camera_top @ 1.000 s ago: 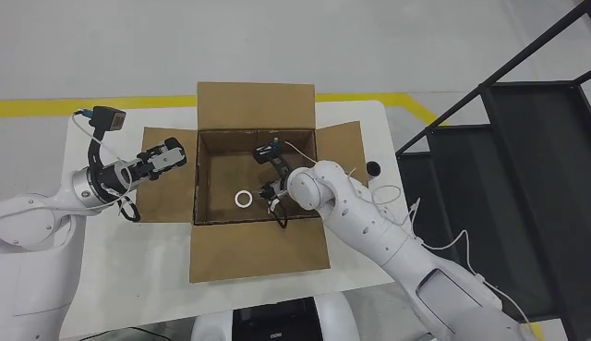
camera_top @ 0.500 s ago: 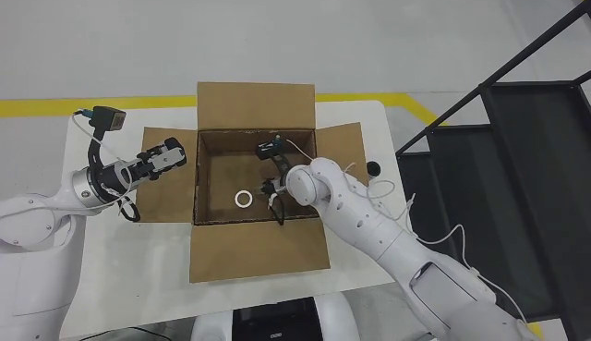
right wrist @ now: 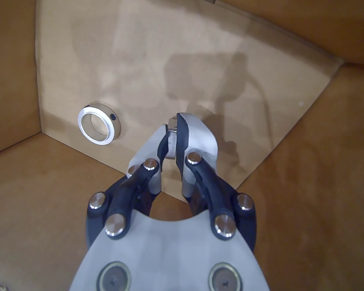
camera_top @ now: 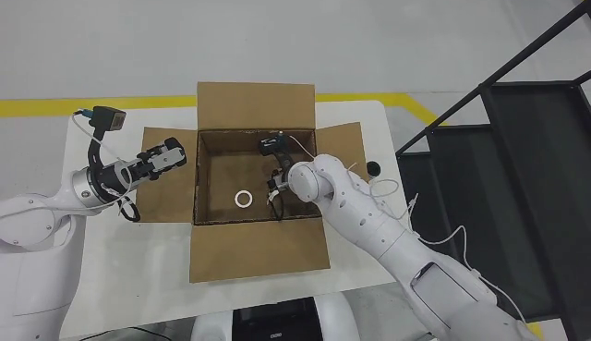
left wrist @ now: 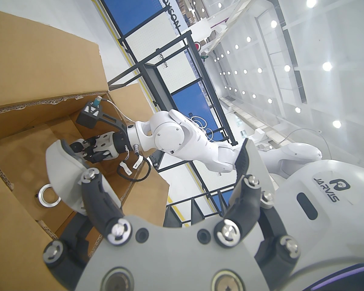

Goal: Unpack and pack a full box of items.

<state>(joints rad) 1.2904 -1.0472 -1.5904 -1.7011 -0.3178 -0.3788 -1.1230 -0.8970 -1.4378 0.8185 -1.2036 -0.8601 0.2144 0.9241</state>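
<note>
An open cardboard box [camera_top: 257,249] stands in the middle of the table, flaps spread. A silver metal ring [camera_top: 245,198] [right wrist: 99,125] [left wrist: 48,195] lies flat on its floor. My right gripper [right wrist: 172,136] [camera_top: 273,189] [left wrist: 89,150] is inside the box, a little way from the ring, shut on a small metal part [right wrist: 171,143] that mostly hides between the pads. My left gripper [left wrist: 153,165] [camera_top: 166,154] hangs over the box's left flap, outside the opening, open and holding nothing.
A small black round object [camera_top: 372,168] sits on the white table [camera_top: 111,267] just beyond the box's right flap. A dark metal staircase [camera_top: 517,175] stands close at the right. The yellow floor line [camera_top: 92,105] runs behind the table.
My right arm has shifted slightly toward the box's far wall, gripper now shut on the small part. The left arm and the ring have stayed put.
</note>
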